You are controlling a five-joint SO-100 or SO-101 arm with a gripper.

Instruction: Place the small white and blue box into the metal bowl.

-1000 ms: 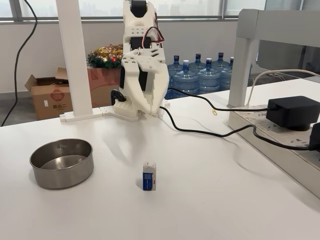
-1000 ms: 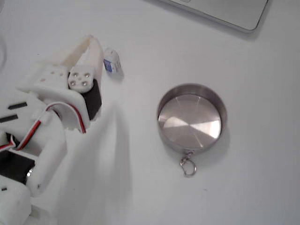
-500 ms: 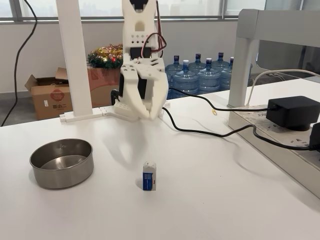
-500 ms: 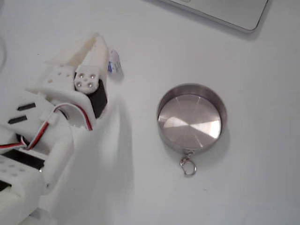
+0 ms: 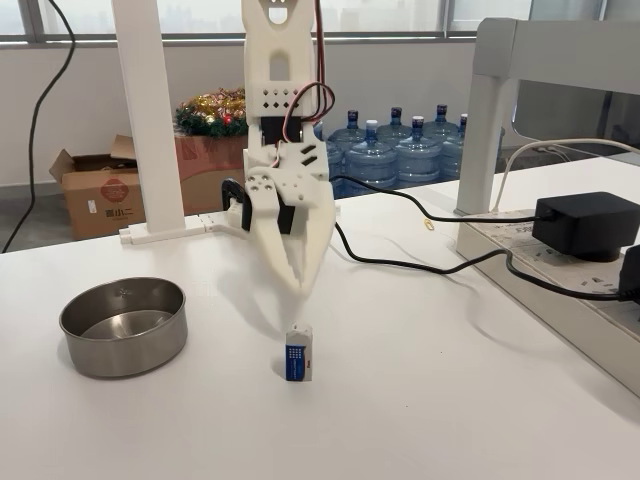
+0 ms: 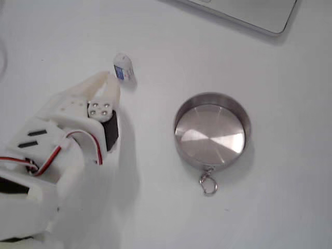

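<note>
Both fixed views show the gripper (image 5: 297, 283) (image 6: 108, 83), jaws pressed together, hanging just short of the small white and blue box (image 5: 298, 352) (image 6: 123, 68); metal bowl (image 5: 123, 326) (image 6: 212, 130) well apart on the worktop (image 5: 420, 400)

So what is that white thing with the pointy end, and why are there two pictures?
It is a small robot arm, and the pointy end is its claw. One camera stands at the table's side; the other looks straight down on the same table. The claw hangs just behind a tiny white and blue box, holding nothing, its fingers close together. From above, the box lies just past the claw's tip. The shiny metal bowl sits apart from the box. Behind are a black cable and water bottles.
</note>
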